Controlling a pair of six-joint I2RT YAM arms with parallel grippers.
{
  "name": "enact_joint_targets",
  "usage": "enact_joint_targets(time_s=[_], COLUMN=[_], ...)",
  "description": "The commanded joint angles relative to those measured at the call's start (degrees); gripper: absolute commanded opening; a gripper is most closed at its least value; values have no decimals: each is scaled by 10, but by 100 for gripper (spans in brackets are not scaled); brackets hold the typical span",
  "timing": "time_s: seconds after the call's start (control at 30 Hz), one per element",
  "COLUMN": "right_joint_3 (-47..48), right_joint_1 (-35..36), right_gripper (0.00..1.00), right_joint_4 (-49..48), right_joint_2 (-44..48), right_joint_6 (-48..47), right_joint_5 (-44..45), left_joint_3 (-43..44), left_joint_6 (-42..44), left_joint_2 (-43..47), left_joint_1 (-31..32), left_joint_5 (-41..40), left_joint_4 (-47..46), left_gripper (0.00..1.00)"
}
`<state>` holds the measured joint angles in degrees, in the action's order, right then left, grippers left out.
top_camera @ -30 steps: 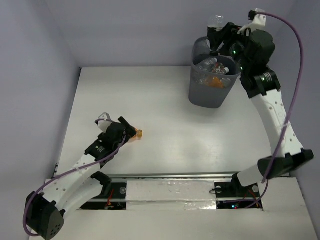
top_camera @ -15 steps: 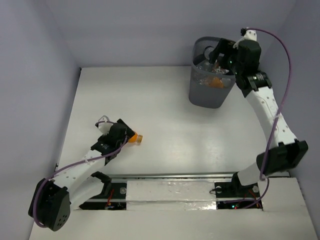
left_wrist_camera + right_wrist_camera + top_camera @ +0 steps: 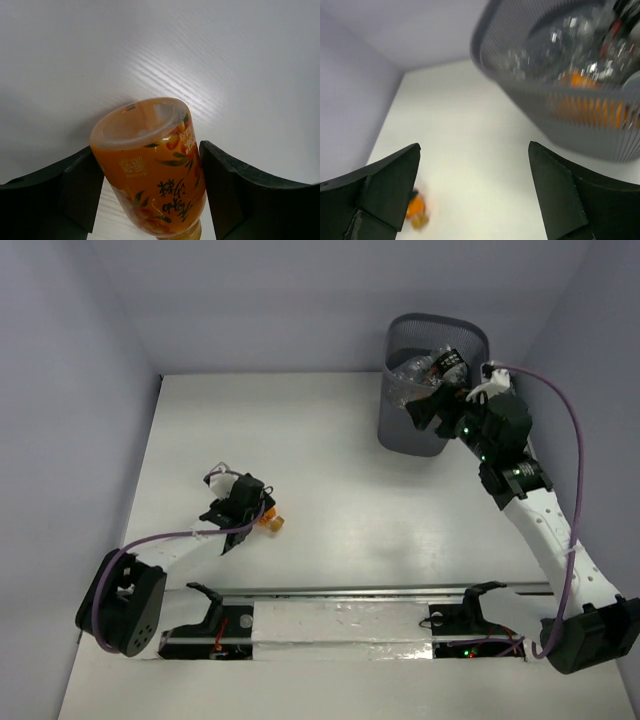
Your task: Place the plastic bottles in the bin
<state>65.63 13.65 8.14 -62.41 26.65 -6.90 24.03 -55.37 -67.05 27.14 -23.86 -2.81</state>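
Closest in, well to the near left of the mesh bin (image 3: 405, 430): left gripper (image 3: 149, 165) about half closed around the orange drink bottle (image 3: 160, 190), one dark finger up against each side, the bottle lying on its side on the white table (image 3: 350, 490). Looks like the pick-up step for the only bottle seen outside the bin; not yet lifted. Next: firm up the grip, raise clear of the table, carry far and right toward the bin, high enough to pass over its rim, then let go above the opening. Thin plastic and likely to squash or slip, so worth a hold at mid-body. Farther off, just beside the bin's near right wall: right gripper (image 3: 474, 165) spread wide, nothing between its fingers. Farthest, inside the bin: a heap of clear crinkled bottles (image 3: 412, 370), a dark-capped one (image 3: 447, 362) on top toward the right rim, an orange item (image 3: 575, 82) lower against the mesh. Right arm best kept out of the left arm's way above that rim.
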Motion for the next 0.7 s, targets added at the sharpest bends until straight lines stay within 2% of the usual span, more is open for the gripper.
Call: enact_joint_targets(time_s=[0.0, 0.03, 0.17, 0.33, 0.4, 0.53, 0.67], right_joint_3=[-45, -52, -76, -105, -121, -192, -233], right_joint_1=[9, 9, 9, 9, 9, 9, 9], right_gripper=[93, 93, 87, 83, 83, 82, 82], right_joint_4=[-30, -27, -11, 13, 22, 29, 35], right_joint_2=[38, 61, 140, 209, 223, 251, 268], right_joint_6=[16, 14, 14, 9, 5, 20, 23], right_joint_5=[-39, -37, -11, 51, 67, 43, 32], left_joint_3=[60, 73, 148, 248, 314, 434, 583], left_joint_6=[43, 52, 77, 111, 121, 144, 167], left_joint_2=[-24, -28, -20, -22, -48, -111, -208], left_joint_1=[-2, -2, 4, 21, 34, 56, 75], left_joint_5=[17, 27, 73, 131, 136, 153, 180], left_joint_4=[-65, -69, -93, -153, -162, -180, -208], left_gripper=[60, 54, 45, 42, 42, 42, 42])
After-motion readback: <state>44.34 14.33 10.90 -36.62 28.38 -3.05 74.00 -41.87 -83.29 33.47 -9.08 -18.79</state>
